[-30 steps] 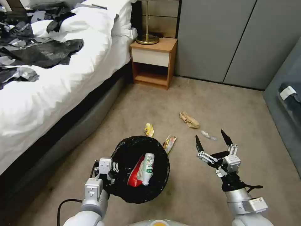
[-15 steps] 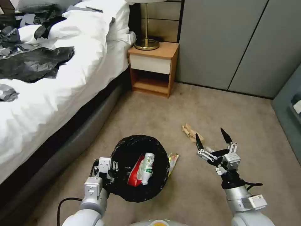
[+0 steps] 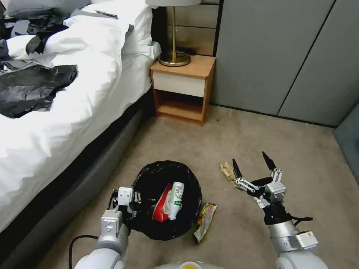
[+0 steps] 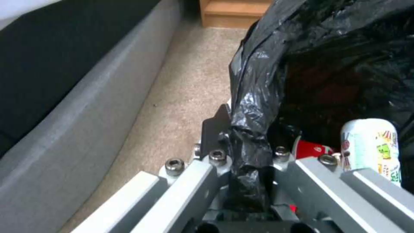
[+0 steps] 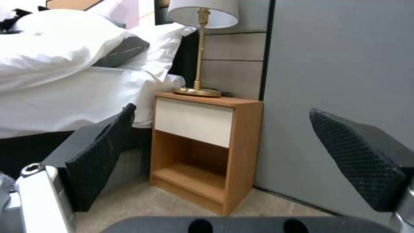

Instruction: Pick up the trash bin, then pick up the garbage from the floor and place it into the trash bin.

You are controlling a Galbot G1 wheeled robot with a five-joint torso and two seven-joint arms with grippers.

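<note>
Black crinkly bag rim of the trash bin, pinched by left gripper, may slip; right gripper gapes empty above crumpled brown paper.

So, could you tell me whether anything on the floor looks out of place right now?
Yes: a yellow snack wrapper lies on the carpet beside the trash bin, and crumpled brown paper lies by the open right hand. Both are litter on the floor.

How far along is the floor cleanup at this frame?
Done: left pincer grips the trash bin by its bag rim; a white bottle and a red wrapper lie inside. In hand: right pincer is open and empty. Left: crumpled brown paper and snack wrapper on the carpet.
</note>
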